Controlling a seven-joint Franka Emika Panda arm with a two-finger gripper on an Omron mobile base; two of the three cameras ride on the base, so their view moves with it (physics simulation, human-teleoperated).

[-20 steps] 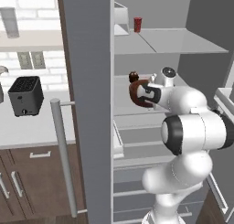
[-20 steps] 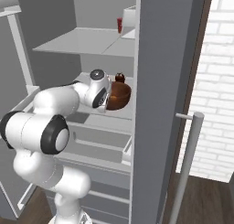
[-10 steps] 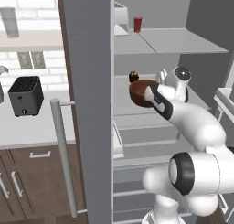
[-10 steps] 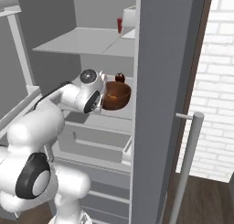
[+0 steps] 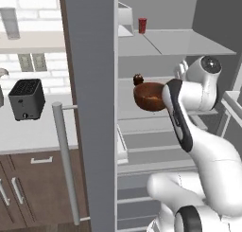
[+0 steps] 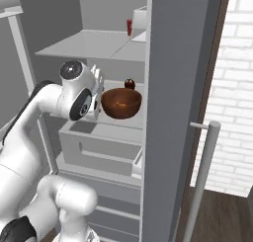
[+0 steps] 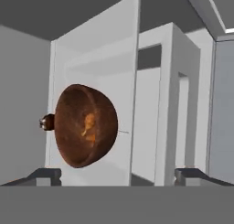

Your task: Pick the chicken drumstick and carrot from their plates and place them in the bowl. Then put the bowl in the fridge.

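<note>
Reddish-brown bowl [image 5: 150, 95] sits on a middle shelf [image 5: 142, 113] inside the open fridge [image 5: 92, 108], upright. Orange bits visible inside it in the hand view [image 7: 89, 126]. Small dark round item [image 6: 129, 83] right behind the bowl on the same shelf. Hand [image 6: 98, 80] is just beside the bowl, fingers spread wide apart, clamped on nothing. Red cup [image 5: 142, 25] on the shelf above. Black toaster [image 5: 27, 99] on the bench [image 5: 28, 131] outside the fridge.

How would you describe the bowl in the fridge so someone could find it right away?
Look into the open fridge, at the middle shelf above the drawer. The bowl is deep, round, glossy and reddish-brown, far bigger than the small dark item behind it.
</note>
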